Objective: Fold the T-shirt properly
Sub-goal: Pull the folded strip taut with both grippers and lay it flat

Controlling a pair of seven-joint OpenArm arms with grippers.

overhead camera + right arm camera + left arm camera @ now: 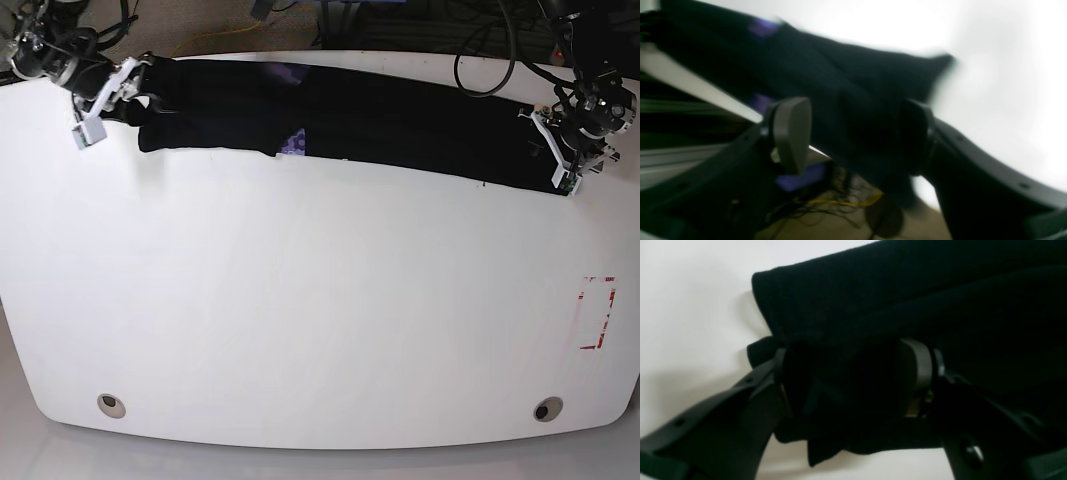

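The black T-shirt (400, 120) lies stretched in a long narrow band along the far edge of the white table (300, 300), with a purple patch of its print (292, 142) showing near the middle-left. My left gripper (567, 160) is at the band's right end. In the left wrist view the left gripper (853, 376) is partly open over the T-shirt (907, 290). My right gripper (105, 105) is at the band's left end. In the blurred right wrist view the right gripper (857, 133) stands open, and the T-shirt (857, 83) passes between its spread fingers.
A red-and-white marked rectangle (597, 313) sits near the table's right edge. Two round fittings (111, 404) (545, 409) are set near the front edge. Cables (480, 60) hang behind the far edge, close to both arms.
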